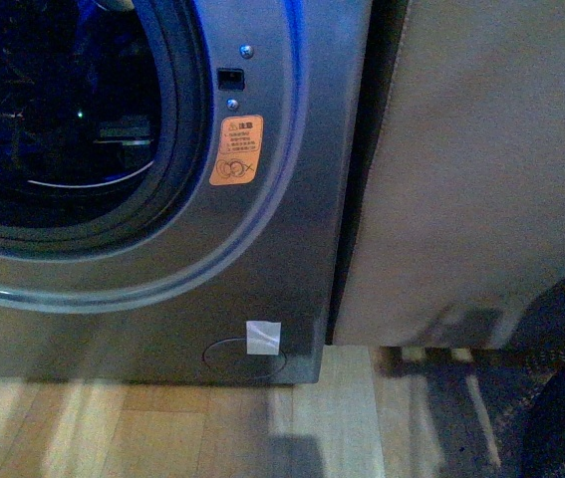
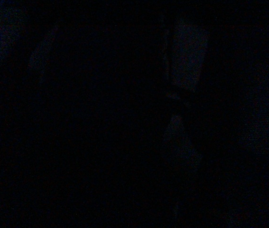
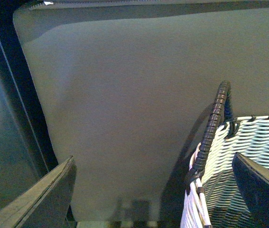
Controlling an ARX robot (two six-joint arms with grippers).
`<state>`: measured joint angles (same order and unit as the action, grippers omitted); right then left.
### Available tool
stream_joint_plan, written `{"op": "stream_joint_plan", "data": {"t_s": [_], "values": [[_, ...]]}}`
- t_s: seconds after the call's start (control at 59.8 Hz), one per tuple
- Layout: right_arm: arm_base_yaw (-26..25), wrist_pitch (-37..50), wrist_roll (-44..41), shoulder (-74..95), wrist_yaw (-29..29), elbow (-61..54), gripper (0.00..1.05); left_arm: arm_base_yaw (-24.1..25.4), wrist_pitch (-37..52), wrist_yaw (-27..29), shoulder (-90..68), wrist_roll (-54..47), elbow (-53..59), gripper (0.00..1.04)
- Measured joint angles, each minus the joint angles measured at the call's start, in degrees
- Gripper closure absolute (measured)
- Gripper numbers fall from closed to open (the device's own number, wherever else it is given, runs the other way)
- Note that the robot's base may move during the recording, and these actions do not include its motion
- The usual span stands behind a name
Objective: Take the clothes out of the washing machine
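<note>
Judging by the views, a fetch from the drum is pending: the right gripper (image 3: 153, 159) hangs wide open and empty by the white woven basket (image 3: 253, 142), facing the tan cloth-draped box (image 3: 139, 95). The left wrist view is dark, so the left gripper's state cannot be told. The washing machine (image 1: 292, 219), dark grey metal, shows its porthole (image 1: 73, 119) open; no clothes can be made out inside, so the next move calls for a deep reach.

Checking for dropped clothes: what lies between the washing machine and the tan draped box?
Front view: only a narrow dark gap between washing machine and box; nothing shows inside.
</note>
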<state>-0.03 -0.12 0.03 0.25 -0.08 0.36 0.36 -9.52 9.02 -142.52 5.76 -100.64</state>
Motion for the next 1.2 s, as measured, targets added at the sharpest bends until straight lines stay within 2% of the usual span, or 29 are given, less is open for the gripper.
{"op": "stream_joint_plan", "data": {"t_s": [0.217, 0.552, 0.87, 1.204], "values": [[0.00, 0.00, 0.00, 0.00, 0.00, 0.00, 0.07, -0.04, 2.64, -1.33, 0.48, -0.79, 1.90, 0.07], [0.00, 0.00, 0.00, 0.00, 0.00, 0.00, 0.07, -0.61, 10.54, -0.66, 2.99, -5.84, 9.03, 0.54], [0.00, 0.00, 0.00, 0.00, 0.00, 0.00, 0.07, -1.79, 17.09, -5.27, 6.88, -7.67, 15.80, 0.99], [0.00, 0.00, 0.00, 0.00, 0.00, 0.00, 0.07, -1.75, 20.41, -10.73, 10.78, -7.69, 20.61, 1.00]]}}
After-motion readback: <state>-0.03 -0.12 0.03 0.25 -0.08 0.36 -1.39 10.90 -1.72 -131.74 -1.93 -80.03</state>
